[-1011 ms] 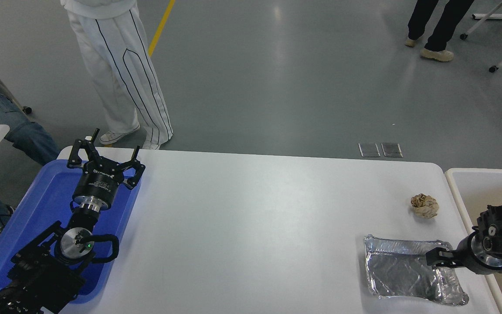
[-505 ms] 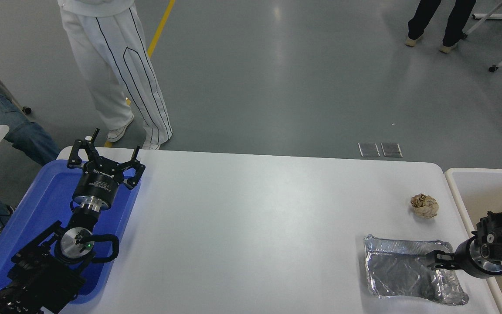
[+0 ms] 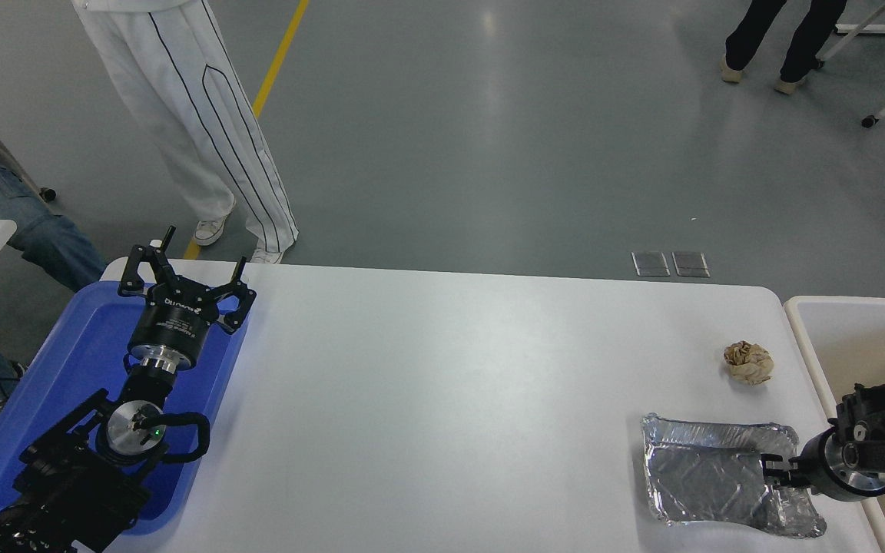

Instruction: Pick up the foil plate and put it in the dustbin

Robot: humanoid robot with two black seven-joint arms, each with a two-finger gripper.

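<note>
Low, right gripper (image 3: 771,470) reaching sideways over foil plate (image 3: 707,476)

Using the foil plate (image 3: 700,480) as the anchor: it sits on the counter (image 3: 450,399) down at the near right corner. The paper ball (image 3: 748,362) is just behind it, a bit to the right, not touching. The dustbin (image 3: 803,330) stands right of it, off the counter's right edge. The right hand (image 3: 771,470) comes in over its right side. Way off to its left is the tray (image 3: 66,361), with the left hand (image 3: 181,280) parked over it.
</note>
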